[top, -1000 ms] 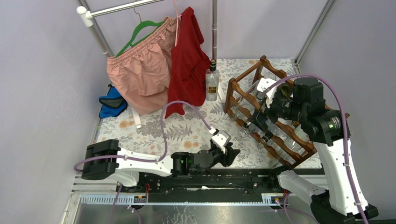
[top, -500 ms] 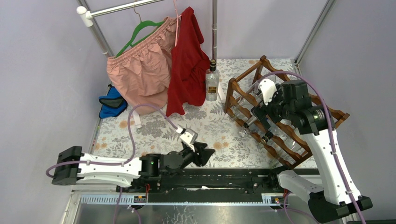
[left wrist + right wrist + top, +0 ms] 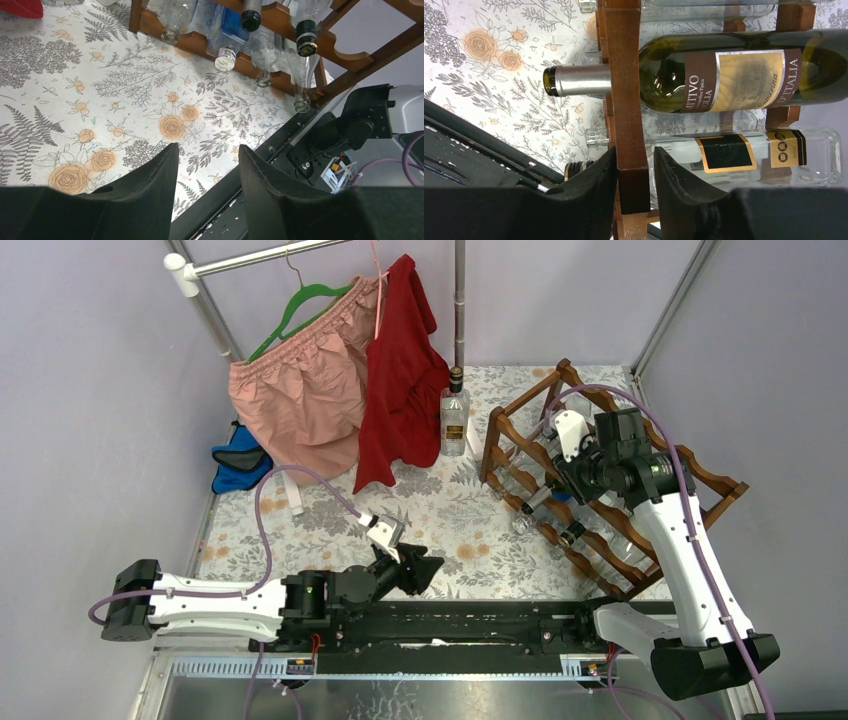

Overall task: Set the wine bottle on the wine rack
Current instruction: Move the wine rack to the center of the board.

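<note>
Judging by the last second, the right arm has been drawn back over the wine rack (image 3: 715, 480), a reddish-brown open frame of scalloped wooden rails at the far right. Its jaws have been narrowed from wide to a slim gap. The wine bottle (image 3: 734, 75), smooth dark-green glass with a brown-and-gold label and silver capsule, is seen lying on the rack among clear bottles, so placement is judged complete. Between the fingers of the right gripper (image 3: 634, 152) only a rail is seen; whether it is pinched cannot be told. The left gripper (image 3: 207, 147) is held part open and empty at the near edge.
</note>
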Robot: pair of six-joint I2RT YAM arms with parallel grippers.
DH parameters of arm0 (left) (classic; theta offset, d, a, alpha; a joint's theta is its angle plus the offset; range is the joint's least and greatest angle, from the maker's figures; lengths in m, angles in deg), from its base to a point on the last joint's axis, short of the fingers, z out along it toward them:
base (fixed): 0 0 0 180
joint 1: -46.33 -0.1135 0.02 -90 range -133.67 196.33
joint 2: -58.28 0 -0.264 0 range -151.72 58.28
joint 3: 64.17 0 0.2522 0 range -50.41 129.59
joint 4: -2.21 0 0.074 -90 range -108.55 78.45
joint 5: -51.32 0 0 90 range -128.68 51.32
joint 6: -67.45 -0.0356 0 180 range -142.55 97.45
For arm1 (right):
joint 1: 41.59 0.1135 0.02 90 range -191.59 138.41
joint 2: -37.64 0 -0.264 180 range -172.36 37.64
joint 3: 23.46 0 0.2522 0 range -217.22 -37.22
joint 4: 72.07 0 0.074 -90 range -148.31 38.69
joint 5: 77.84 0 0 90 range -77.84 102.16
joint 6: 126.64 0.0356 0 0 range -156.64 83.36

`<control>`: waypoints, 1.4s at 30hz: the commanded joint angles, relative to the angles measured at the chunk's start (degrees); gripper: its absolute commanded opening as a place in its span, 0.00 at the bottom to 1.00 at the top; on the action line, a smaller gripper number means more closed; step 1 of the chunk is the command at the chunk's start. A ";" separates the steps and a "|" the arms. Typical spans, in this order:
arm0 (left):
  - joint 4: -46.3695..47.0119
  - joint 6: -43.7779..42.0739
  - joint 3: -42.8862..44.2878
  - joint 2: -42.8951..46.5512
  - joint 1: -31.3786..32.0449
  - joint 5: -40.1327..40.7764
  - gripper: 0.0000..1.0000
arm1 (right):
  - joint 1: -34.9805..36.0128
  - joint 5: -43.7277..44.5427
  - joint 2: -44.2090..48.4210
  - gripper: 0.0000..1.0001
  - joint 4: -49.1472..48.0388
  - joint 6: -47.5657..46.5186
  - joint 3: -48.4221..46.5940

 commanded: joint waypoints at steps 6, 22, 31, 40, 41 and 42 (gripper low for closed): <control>-0.60 -1.59 0.75 -0.74 0.17 4.21 0.54 | -0.48 -1.49 -2.48 0.24 -5.20 1.50 -2.26; -0.93 -2.03 0.72 -0.84 0.17 5.38 0.55 | -2.86 3.33 -3.11 0.05 -7.87 0.47 -4.11; -0.83 -1.06 0.51 -1.62 0.18 4.98 0.55 | -6.36 -0.51 -5.15 0.04 -8.67 -0.60 -5.33; -1.00 -0.54 -0.12 -0.84 0.18 5.12 0.55 | -8.71 -1.22 -7.53 0.03 -9.21 -1.60 -8.59; -1.08 -0.54 -0.13 -0.81 0.17 5.15 0.54 | -8.87 -1.31 -7.69 0.03 -9.19 -1.71 -8.79; -1.09 -0.56 -0.13 -0.71 0.17 5.16 0.55 | -9.06 -1.40 -7.80 0.03 -9.27 -1.90 -8.91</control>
